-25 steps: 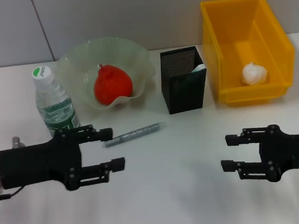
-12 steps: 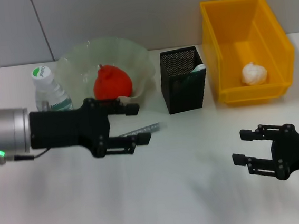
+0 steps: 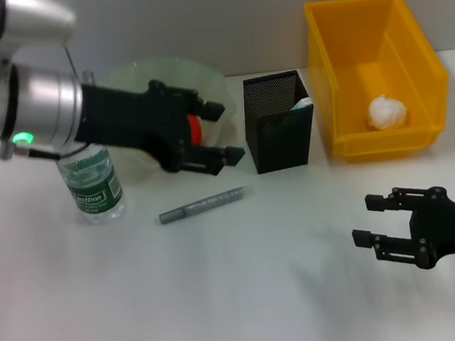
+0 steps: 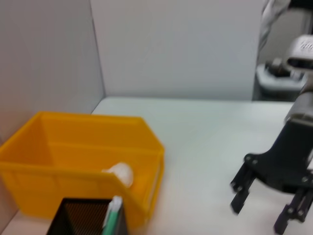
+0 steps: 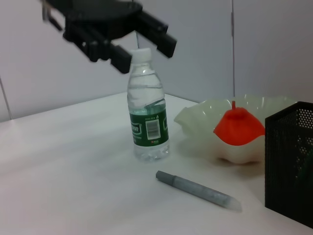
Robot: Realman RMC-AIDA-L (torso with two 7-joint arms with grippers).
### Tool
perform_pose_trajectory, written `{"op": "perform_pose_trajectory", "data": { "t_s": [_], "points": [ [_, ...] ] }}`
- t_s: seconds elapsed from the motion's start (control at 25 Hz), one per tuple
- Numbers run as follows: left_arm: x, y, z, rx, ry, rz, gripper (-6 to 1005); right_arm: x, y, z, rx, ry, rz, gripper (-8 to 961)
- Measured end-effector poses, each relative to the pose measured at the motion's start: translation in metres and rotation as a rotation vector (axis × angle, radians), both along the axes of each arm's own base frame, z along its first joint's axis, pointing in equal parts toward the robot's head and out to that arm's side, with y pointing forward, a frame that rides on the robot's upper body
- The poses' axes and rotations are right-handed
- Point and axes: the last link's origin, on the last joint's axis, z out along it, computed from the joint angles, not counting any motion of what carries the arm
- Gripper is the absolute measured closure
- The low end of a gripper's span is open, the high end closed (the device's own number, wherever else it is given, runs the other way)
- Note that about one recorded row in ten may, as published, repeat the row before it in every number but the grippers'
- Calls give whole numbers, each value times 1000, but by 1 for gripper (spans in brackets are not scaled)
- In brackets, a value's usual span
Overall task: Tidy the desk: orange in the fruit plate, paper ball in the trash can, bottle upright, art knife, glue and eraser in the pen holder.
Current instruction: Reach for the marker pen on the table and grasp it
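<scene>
White desk, grey wall behind; left gripper open, empty, raised before plate; right gripper open, idle, low near side. Orange in plate, paper ball in bin, bottle upright. Grey knife left on desk, holder beyond

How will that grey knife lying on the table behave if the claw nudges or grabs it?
The knife looks like a slim round stick lying flat on the smooth table, so a sideways nudge would probably roll it. It seems rigid and light. Lying so low, it may be awkward to pinch and could slip.
</scene>
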Motion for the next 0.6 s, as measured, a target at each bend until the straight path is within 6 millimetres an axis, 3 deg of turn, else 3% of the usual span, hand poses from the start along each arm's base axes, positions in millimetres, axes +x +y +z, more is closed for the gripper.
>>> {"op": "perform_pose_trajectory", "data": {
  "t_s": [0.08, 0.24, 0.48, 0.52, 0.6],
  "points": [
    [23, 5, 2, 23, 105, 15, 297, 0, 1, 0, 1, -2, 0, 325],
    [45, 12, -8, 33, 239, 74, 301, -1, 2, 0, 5, -1, 0, 325],
    [48, 14, -12, 37, 270, 90, 306, -1, 3, -1, 6, -5, -5, 325],
    [55, 20, -33, 64, 392, 128, 307, -1, 3, -1, 6, -5, -5, 325],
    [55, 20, -33, 64, 392, 128, 309, -1, 3, -1, 5, -5, -6, 326]
  ]
}}
